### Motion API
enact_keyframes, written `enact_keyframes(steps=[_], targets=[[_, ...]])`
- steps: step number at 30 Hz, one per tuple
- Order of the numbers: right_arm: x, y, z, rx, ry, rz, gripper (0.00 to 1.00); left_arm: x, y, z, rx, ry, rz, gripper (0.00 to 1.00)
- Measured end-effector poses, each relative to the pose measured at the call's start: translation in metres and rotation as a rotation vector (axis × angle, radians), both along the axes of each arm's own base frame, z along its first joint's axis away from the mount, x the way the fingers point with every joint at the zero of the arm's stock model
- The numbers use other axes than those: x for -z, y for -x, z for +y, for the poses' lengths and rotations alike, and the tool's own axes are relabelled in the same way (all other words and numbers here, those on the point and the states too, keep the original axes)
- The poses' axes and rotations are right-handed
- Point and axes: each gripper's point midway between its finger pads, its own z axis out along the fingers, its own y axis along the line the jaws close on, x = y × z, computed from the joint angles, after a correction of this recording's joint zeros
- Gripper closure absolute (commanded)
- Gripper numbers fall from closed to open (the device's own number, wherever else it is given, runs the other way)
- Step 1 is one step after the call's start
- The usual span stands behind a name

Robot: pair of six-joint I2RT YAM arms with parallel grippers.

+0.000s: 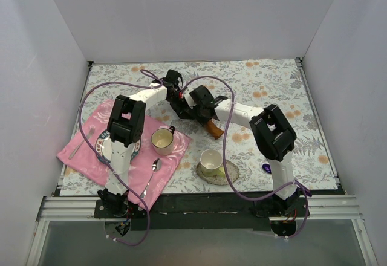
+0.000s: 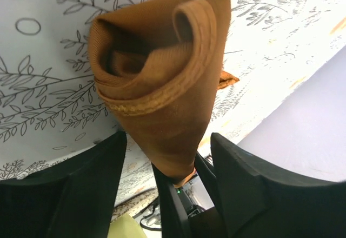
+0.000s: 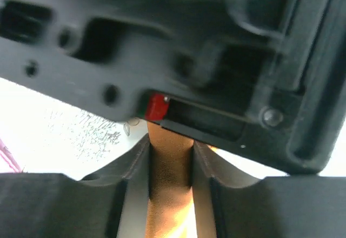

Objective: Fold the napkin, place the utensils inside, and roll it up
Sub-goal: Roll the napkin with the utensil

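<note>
The napkin (image 1: 213, 130) is a rust-orange roll held above the middle of the flowered table, mostly hidden under the two grippers in the top view. In the left wrist view I look into the rolled napkin's (image 2: 162, 86) open end. My left gripper (image 2: 167, 140) is open, with a gap between each finger and the cloth. My left gripper (image 1: 180, 100) sits just left of my right gripper (image 1: 195, 113). In the right wrist view my right gripper (image 3: 170, 143) is shut on the napkin (image 3: 170, 162), both pads pressing the cloth. The utensils are visible.
A pink cloth (image 1: 84, 157) at the near left carries a plate (image 1: 103, 148), a cream cup (image 1: 162, 139) and a silver spoon (image 1: 152, 172). A second cup (image 1: 210, 160) stands on a round mat near the front. A small purple piece (image 1: 266, 168) lies by the right arm's base.
</note>
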Motion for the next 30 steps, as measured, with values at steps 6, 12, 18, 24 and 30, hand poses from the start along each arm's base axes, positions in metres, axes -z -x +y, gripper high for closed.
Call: enact_keyframes(steps=[6,12,18,24,30], targets=[[0.001,-0.002,0.001,0.005,-0.085,0.063,0.71,-0.006,-0.008,0.004,-0.015,0.026,-0.016,0.26],[0.000,0.003,-0.001,0.035,-0.231,0.227,0.73,-0.009,-0.014,0.002,-0.021,0.040,-0.043,0.25],[0.001,0.007,-0.005,0.084,-0.444,0.440,0.72,-0.008,-0.014,0.000,-0.019,0.048,-0.053,0.24],[0.002,0.006,-0.008,0.096,-0.675,0.656,0.69,-0.007,-0.007,-0.009,0.007,0.035,-0.058,0.29],[0.002,0.007,-0.012,0.088,-0.850,0.848,0.67,-0.003,0.001,-0.020,0.047,-0.027,-0.067,0.46]])
